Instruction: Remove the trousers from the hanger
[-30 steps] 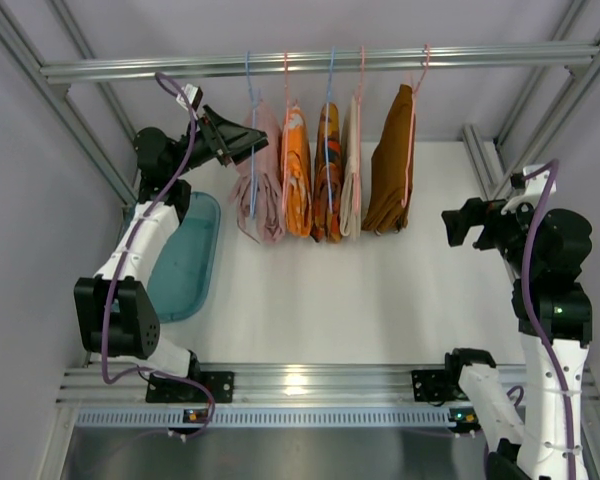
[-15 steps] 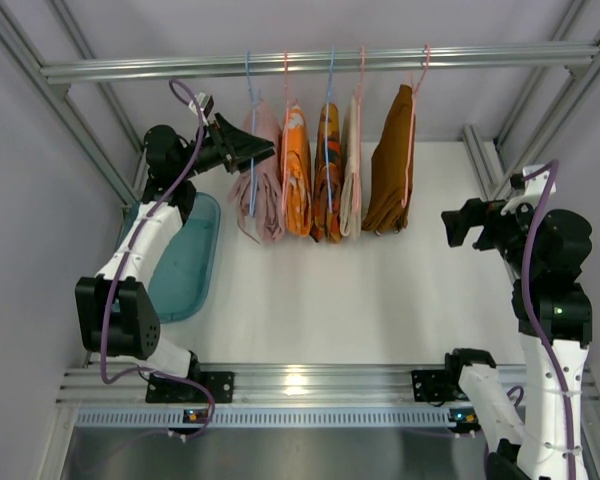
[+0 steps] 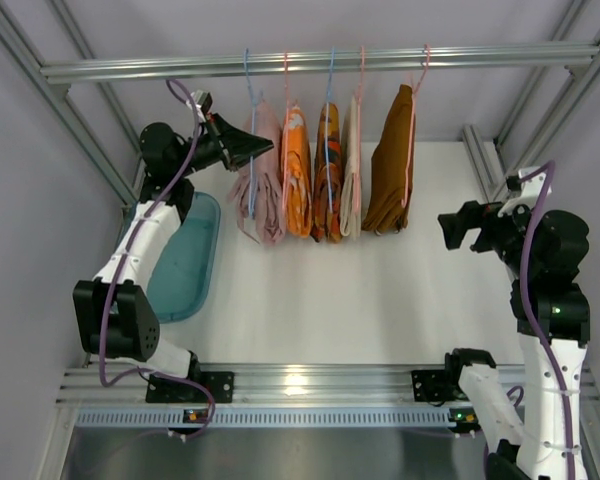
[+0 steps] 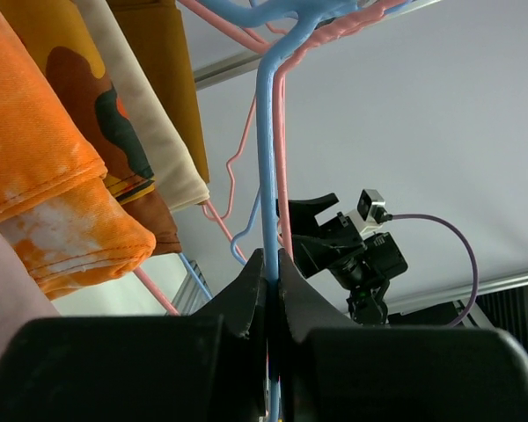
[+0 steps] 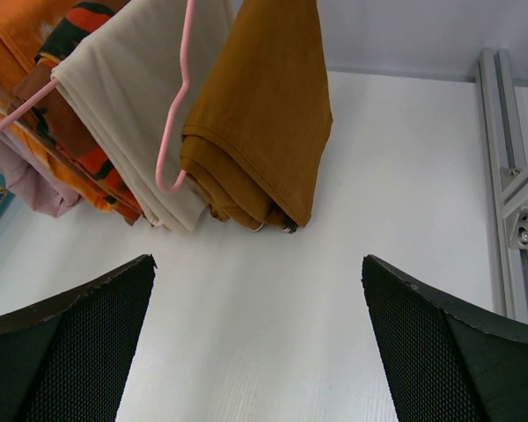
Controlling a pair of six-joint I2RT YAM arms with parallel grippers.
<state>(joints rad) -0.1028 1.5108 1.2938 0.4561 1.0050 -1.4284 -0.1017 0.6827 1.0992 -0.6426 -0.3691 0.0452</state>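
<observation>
Nearest the bases, the right end effector (image 3: 450,228) hangs above the right side of the white tabletop (image 3: 360,300), well apart from the clothes. In its wrist view the right end effector (image 5: 257,260) has its fingers (image 5: 70,343) spread wide with nothing between them. They face the brown garment (image 5: 264,114) and the cream garment (image 5: 141,97) beside it.

On the left, a teal tray (image 3: 185,260) lies on the tabletop under the left arm. Farther back that arm reaches up, and the left end effector (image 3: 267,146) sits against the leftmost garment. In the left wrist view its fingers (image 4: 246,294) are pressed together on the thin wire of the blue hanger (image 4: 268,132), with no gap showing.

That blue hanger (image 3: 251,150) carries the pink trousers (image 3: 268,195), first in the hanging row. Their long axis runs straight down from the rail toward the tabletop, and the bunched lower end points down. Just beside them on the right, touching, are the orange trousers (image 3: 296,180). They hang on a pink hanger (image 3: 285,90) the same way: upright, narrow, lower end downward. Close up, the orange trousers (image 4: 44,176) show pale blotches on a folded edge.

Next along come a patterned garment (image 3: 327,175), the cream one and the brown one. All hooks sit on the metal rail (image 3: 130,68) at the far side.
</observation>
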